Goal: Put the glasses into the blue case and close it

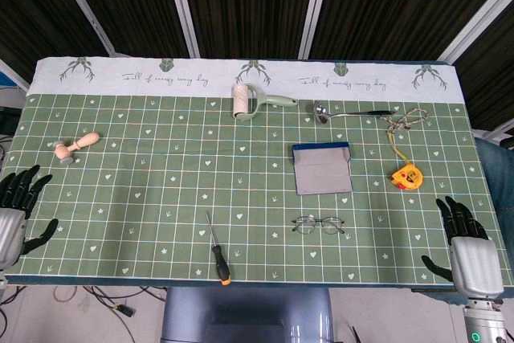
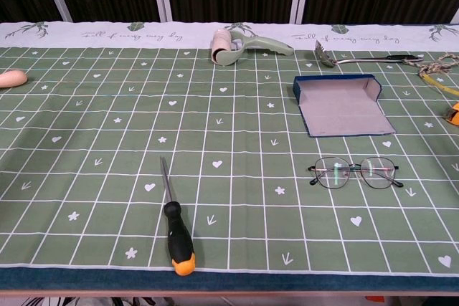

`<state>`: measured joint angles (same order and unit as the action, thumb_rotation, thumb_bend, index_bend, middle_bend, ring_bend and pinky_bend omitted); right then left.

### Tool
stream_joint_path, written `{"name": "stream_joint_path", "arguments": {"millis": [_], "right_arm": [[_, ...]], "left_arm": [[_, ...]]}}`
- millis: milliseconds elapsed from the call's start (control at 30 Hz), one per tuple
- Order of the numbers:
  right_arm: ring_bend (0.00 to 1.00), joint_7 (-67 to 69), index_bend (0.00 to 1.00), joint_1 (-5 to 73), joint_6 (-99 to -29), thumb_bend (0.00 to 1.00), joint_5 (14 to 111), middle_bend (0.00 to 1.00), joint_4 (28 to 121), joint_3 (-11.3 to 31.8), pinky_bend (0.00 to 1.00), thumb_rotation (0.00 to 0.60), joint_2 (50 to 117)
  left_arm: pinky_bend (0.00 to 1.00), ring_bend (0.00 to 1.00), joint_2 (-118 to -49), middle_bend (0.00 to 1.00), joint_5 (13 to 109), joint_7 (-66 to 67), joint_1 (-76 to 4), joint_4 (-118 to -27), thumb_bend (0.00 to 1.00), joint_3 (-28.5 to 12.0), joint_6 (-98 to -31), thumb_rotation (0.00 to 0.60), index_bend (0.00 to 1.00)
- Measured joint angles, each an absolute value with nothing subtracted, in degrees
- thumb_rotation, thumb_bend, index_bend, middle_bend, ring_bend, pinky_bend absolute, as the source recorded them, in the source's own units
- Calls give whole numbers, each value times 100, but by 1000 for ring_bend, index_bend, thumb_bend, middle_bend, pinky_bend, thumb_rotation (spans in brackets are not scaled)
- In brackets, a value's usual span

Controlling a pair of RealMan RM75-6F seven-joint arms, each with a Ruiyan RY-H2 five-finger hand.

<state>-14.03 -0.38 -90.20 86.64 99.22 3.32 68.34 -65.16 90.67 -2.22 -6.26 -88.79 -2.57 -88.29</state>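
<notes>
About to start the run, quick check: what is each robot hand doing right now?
Left robot hand: open, fingers apart, holding nothing.
Right robot hand: open, fingers apart, holding nothing.

A desk (image 1: 120,198) under a green grid cloth (image 2: 86,141) with a white border; behind it dark slatted panels (image 1: 249,6) split by pale beams (image 1: 183,6)

Table (image 2: 215,116) (green grid cloth) bears glasses (image 2: 353,173), blue case (image 2: 343,104), screwdriver (image 2: 176,223), lint roller (image 2: 237,46).
</notes>
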Motion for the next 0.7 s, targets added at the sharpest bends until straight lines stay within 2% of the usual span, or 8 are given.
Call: {"name": "stream_joint_path", "arguments": {"millis": [700], "right_arm": [[107, -1229, 56, -20, -8870, 117, 8617, 76, 10022, 288, 250, 600, 6784]], "left_arm": [[0, 0, -6513, 0, 8975, -144, -618, -8941, 312, -260, -8800, 600, 95]]}}
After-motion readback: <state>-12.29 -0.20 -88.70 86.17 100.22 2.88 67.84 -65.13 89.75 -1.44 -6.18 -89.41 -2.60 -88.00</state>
